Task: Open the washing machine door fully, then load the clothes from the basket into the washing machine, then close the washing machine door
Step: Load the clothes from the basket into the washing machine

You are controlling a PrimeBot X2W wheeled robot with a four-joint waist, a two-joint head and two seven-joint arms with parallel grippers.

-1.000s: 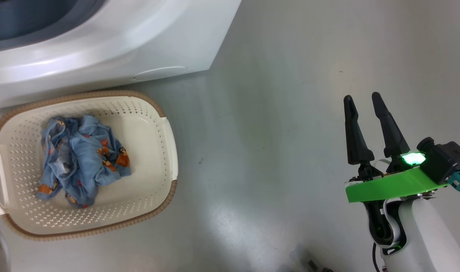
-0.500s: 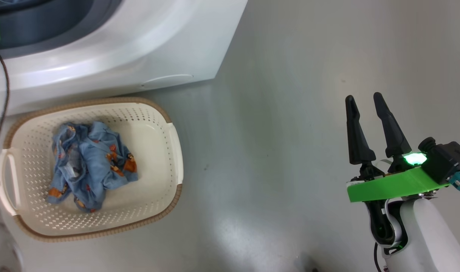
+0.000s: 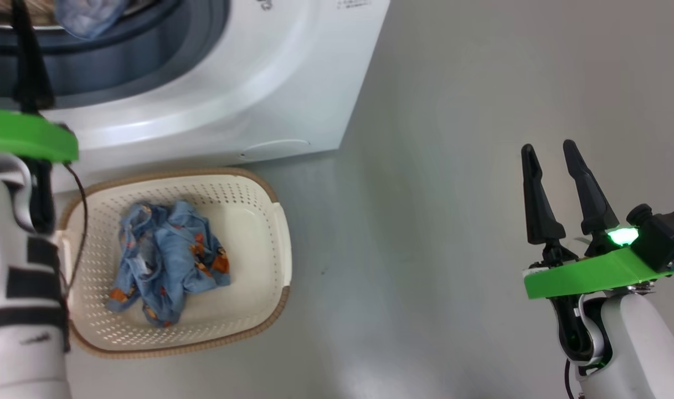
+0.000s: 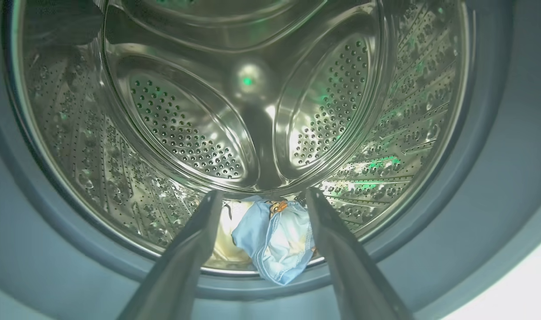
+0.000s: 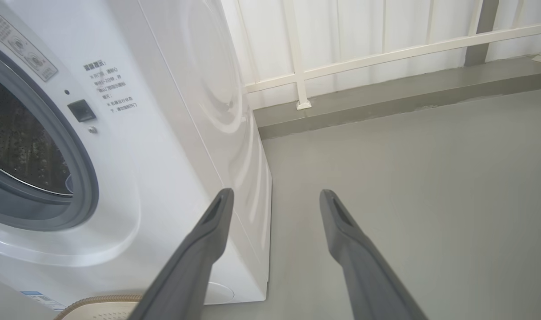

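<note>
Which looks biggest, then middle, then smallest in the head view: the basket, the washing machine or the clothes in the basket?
1. washing machine, though cut off by the picture's edge.
2. basket.
3. clothes in the basket.

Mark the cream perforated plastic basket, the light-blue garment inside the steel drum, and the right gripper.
cream perforated plastic basket [image 3: 284, 244]: head view, right side wall.
light-blue garment [image 4: 272, 246]: left wrist view, crumpled middle.
right gripper [image 3: 548, 146]: head view, between fingertips.

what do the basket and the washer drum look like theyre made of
The basket looks like moulded plastic, matte cream, going by its regular holes; its brown rim looks woven, possibly plastic too. The drum looks like polished steel: mirror-like reflections, rows of perforations.
</note>
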